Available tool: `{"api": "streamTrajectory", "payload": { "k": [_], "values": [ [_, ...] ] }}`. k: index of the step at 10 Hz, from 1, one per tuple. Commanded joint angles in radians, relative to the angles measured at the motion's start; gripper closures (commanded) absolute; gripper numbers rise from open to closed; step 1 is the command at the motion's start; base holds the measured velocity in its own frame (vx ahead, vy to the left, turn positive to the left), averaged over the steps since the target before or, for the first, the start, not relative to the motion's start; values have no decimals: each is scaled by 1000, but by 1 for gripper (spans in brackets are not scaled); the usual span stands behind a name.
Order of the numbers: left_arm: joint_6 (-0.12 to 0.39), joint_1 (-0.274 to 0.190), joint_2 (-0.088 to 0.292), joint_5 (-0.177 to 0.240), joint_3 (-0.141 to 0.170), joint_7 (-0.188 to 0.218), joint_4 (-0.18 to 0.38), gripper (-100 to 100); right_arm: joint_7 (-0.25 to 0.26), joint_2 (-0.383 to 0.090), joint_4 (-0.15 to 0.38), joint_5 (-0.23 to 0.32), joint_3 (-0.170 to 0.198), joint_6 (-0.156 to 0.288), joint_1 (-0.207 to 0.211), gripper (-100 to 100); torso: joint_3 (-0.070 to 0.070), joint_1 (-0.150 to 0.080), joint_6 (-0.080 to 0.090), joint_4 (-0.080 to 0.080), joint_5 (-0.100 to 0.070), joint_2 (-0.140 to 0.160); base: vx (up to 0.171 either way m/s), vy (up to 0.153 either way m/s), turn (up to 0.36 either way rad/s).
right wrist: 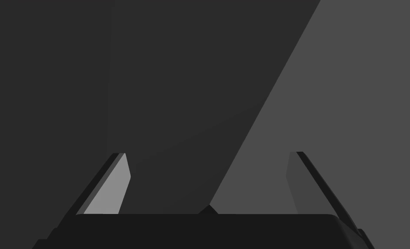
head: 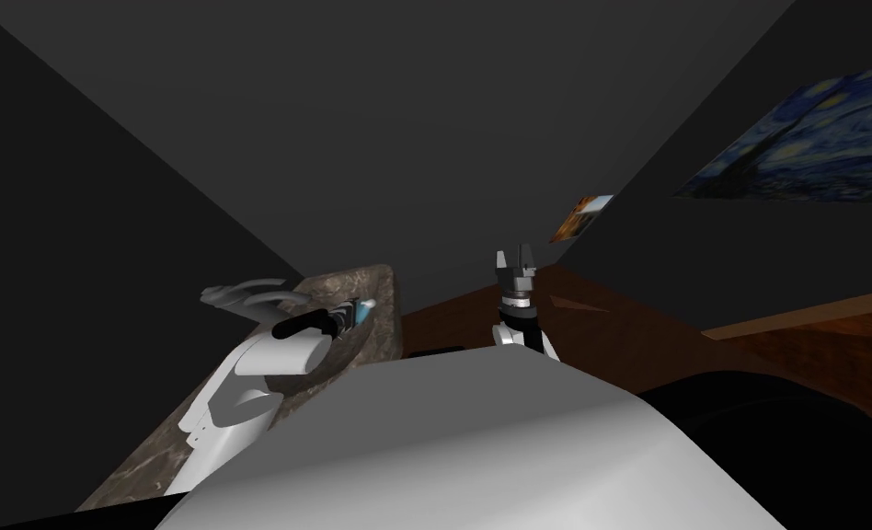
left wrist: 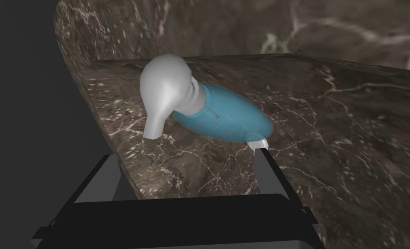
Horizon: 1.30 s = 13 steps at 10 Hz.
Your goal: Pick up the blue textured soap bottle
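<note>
The soap bottle (left wrist: 225, 116) has a smooth blue body and a light grey pump head (left wrist: 165, 86). It rests on a dark brown marbled counter (left wrist: 329, 129), close to that counter's edge. My left gripper (left wrist: 184, 151) is open just short of the bottle. One fingertip (left wrist: 257, 142) meets the bottle's base, and the other finger (left wrist: 100, 177) lies past the counter's edge. In the head view the blue bottle (head: 363, 312) shows just beyond my left gripper (head: 347, 318). My right gripper (head: 515, 258) is held up in mid-air to the right, open (right wrist: 208, 153) and with nothing in it.
The marbled counter (head: 374, 285) runs along the dark wall on my left. Grey curved shapes (head: 241, 296) rise from it beside my left forearm. A brown floor (head: 627, 331) lies to the right. Two pictures (head: 811, 138) hang on the right wall.
</note>
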Motion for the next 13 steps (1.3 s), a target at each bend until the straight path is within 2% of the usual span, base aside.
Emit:
{"api": "streamTrajectory", "payload": {
  "k": [1, 5, 6, 9, 11, 12, 13],
  "values": [
    [50, -12, -1, 10, 8, 8, -12, -100, 0, 0, 0, 0, 0, 0, 0, 0, 0, 0, 0, 0, 0, 0, 49, 23, -32],
    [153, -33, -6, 32, 18, 24, -48, -100, 0, 0, 0, 0, 0, 0, 0, 0, 0, 0, 0, 0, 0, 0, 61, 36, -35],
    [163, -33, -6, 32, 18, 24, -48, -100, 0, 0, 0, 0, 0, 0, 0, 0, -1, 1, 0, 0, 0, -1, 58, 30, -20],
    [244, -31, -13, 51, 15, 35, -101, -100, 0, 0, 0, 0, 0, 0, 0, 0, 0, 0, 0, 0, 0, 0, 53, 25, -29],
    [275, -23, -16, 59, 10, 38, -138, -100, 0, 0, 0, 0, 0, 0, 0, 0, 0, 0, 0, 0, 0, -1, 52, 26, -18],
    [266, -28, -14, 58, 13, 37, -126, -100, 0, 0, 0, 0, 0, 0, 0, 0, 0, 0, 0, 0, 0, 0, 17, 11, -3],
    [271, -28, -14, 59, 13, 38, -128, 0, 0, 0, 0, 0, 0, 0, 0, 0, 1, -1, 0, 0, 0, 2, 0, 0, 0]
  ]
}}
